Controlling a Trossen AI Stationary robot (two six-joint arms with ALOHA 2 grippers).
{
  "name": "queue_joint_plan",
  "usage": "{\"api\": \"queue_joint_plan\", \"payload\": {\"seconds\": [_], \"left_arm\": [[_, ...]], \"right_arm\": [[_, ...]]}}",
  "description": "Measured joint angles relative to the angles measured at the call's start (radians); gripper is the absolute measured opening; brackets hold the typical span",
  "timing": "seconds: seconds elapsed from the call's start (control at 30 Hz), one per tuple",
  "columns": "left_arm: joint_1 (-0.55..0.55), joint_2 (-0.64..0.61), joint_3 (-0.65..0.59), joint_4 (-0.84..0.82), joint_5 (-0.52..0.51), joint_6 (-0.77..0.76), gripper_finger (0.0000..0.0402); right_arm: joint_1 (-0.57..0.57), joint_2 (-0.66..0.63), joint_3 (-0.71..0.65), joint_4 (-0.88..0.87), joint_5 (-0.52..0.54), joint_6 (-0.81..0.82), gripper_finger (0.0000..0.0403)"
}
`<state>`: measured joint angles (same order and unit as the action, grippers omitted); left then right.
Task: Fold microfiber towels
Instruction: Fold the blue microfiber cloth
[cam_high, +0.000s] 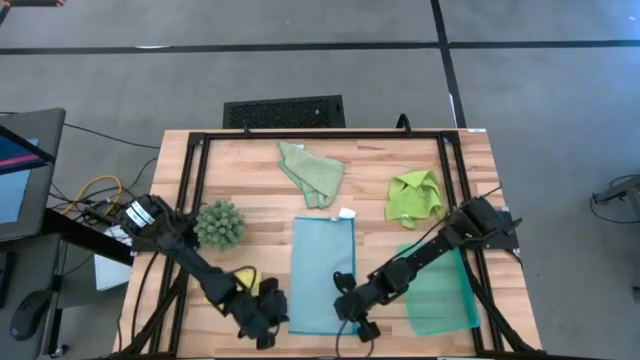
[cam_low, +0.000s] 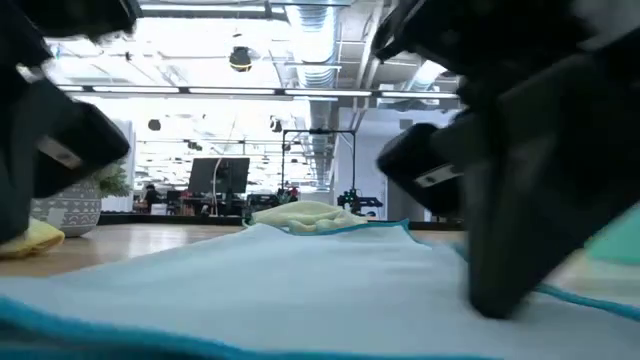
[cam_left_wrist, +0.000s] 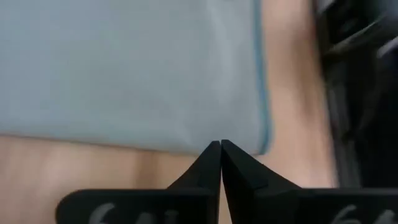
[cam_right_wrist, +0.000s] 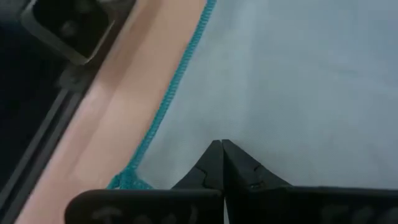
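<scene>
The light blue towel (cam_high: 322, 272) lies flat in the table's middle as a long rectangle with a teal stitched edge. My left gripper (cam_high: 272, 318) is shut, its tips (cam_left_wrist: 221, 144) at the towel's left edge close to a near corner. My right gripper (cam_high: 345, 306) is also shut, and its tips (cam_right_wrist: 221, 143) stand over the towel by its near right corner. A pale sage towel (cam_high: 312, 172) and a lime green towel (cam_high: 413, 195) lie crumpled at the far side. The yellow towel (cam_high: 245, 283) is partly hidden under my left arm. My left gripper's shut tips stand right at the light blue towel's edge (cam_left_wrist: 205, 149), slanting down from the left; whether they touch the cloth I cannot tell. My right gripper's shut fingers (cam_low: 500, 290) come down on the towel's top beside its stitched corner (cam_right_wrist: 130, 179), slanting from the right. The towel lies flat under them.
A dark green spiky clump (cam_high: 220, 225) stands left of the towel beside my left arm. A sheer teal cloth (cam_high: 440, 292) lies at the near right under my right arm. A black frame (cam_high: 320, 133) runs around the tabletop.
</scene>
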<state>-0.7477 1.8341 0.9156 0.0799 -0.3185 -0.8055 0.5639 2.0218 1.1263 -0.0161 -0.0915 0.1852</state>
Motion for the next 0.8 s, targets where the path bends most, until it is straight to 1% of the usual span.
{"api": "queue_joint_plan", "payload": {"seconds": [0.1,0.2,0.27,0.33,0.43,0.5,0.57,0.67,0.8], "left_arm": [[-0.040,0.007,0.003,0.039,-0.132,-0.020,0.0004],[-0.046,0.019,0.020,0.070,-0.228,-0.020,0.0004],[-0.033,0.019,0.031,0.065,-0.288,-0.009,0.0004],[0.000,0.019,0.036,0.070,-0.318,-0.005,0.0004],[0.077,0.019,0.035,0.052,-0.306,0.051,0.0004],[0.143,0.019,0.036,-0.003,-0.281,0.069,0.0004],[0.220,0.019,0.034,-0.074,-0.229,0.095,0.0004],[0.328,0.019,0.034,-0.108,-0.130,0.163,0.0004],[0.431,0.009,0.034,-0.142,-0.115,0.233,0.0004]], "right_arm": [[0.022,-0.007,0.000,-0.032,0.002,0.001,0.0020],[0.039,-0.008,0.001,-0.035,0.003,0.014,0.0021],[0.053,-0.014,0.000,-0.032,0.003,0.014,0.0019],[0.063,-0.030,-0.004,-0.047,0.003,0.016,0.0017],[0.077,-0.060,-0.003,-0.073,0.029,0.017,0.0014],[0.085,-0.076,0.000,-0.071,0.058,0.017,0.0015],[0.084,-0.083,-0.001,-0.099,0.076,0.017,0.0017],[0.082,-0.084,-0.002,-0.107,0.091,0.017,0.0021],[0.066,-0.084,-0.007,-0.115,0.094,0.037,0.0019]]}}
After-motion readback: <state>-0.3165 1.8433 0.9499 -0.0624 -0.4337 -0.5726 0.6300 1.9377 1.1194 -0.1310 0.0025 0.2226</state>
